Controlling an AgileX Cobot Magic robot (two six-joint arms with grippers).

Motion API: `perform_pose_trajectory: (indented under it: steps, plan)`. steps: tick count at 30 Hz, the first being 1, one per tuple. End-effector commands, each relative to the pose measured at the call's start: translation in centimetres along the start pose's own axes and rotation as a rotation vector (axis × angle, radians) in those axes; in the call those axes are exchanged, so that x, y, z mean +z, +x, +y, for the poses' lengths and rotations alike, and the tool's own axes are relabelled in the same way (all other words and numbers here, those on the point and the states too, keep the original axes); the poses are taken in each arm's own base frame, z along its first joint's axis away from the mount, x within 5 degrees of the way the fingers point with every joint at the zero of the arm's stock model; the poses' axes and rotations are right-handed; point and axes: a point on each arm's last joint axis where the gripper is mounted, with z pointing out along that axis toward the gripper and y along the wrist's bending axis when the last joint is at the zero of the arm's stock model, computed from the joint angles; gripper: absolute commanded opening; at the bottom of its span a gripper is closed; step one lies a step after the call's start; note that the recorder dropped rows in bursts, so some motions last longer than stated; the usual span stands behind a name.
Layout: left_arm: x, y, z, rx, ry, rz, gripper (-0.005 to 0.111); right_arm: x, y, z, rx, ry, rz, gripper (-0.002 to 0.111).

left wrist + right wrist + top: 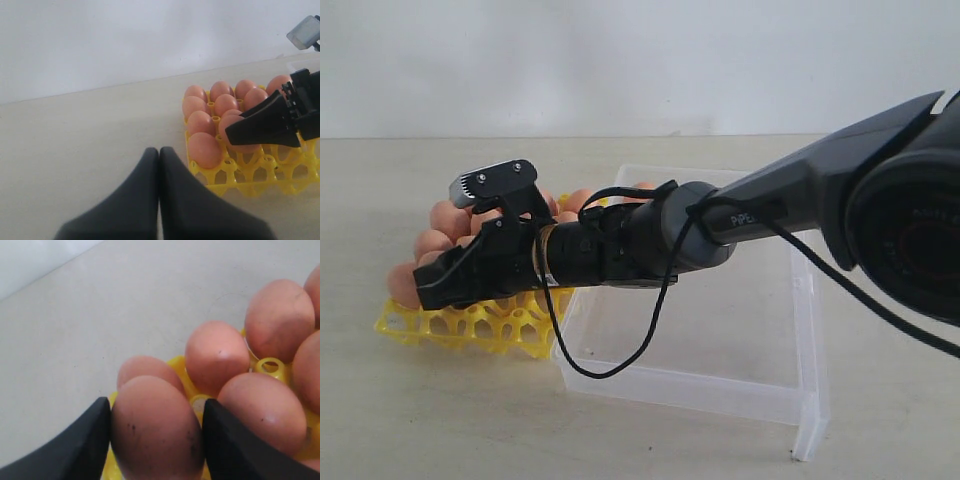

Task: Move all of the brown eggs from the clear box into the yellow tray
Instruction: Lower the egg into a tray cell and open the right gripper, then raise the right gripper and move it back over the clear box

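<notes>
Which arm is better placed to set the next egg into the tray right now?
Right. The right gripper has a brown egg between its fingers over the yellow tray. The left gripper is shut and empty, over bare table beside the tray.

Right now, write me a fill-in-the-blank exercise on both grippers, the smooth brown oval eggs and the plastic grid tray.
1. The right gripper clasps one smooth brown oval egg over the bright ____ plastic egg tray.
2. The left gripper is ____ (open/shut) and holds nothing.
3. In the exterior view the shallow clear plastic box lies to the ____ of that tray.
Answers: yellow; shut; right.
</notes>
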Motion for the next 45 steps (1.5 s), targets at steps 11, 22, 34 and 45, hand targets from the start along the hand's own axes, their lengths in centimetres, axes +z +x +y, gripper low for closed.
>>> perform_pose_trajectory:
  steps: [11,22,34,45]
  plan:
    - [0.0,0.0,0.0,-0.012,0.001,-0.008,-0.004,0.2,0.3,0.1,-0.028,-0.002,0.01,0.053]
    - [0.0,0.0,0.0,-0.012,0.001,-0.008,-0.004,0.2,0.3,0.0,-0.026,0.005,0.013,0.064]
    - [0.0,0.0,0.0,-0.012,0.001,-0.008,-0.004,-2.2,-4.8,2.5,-0.063,-0.056,-0.104,0.063]
    - [0.0,0.0,0.0,-0.012,0.001,-0.008,-0.004,-14.3,-16.6,5.3,-0.51,0.53,-0.154,0.0]
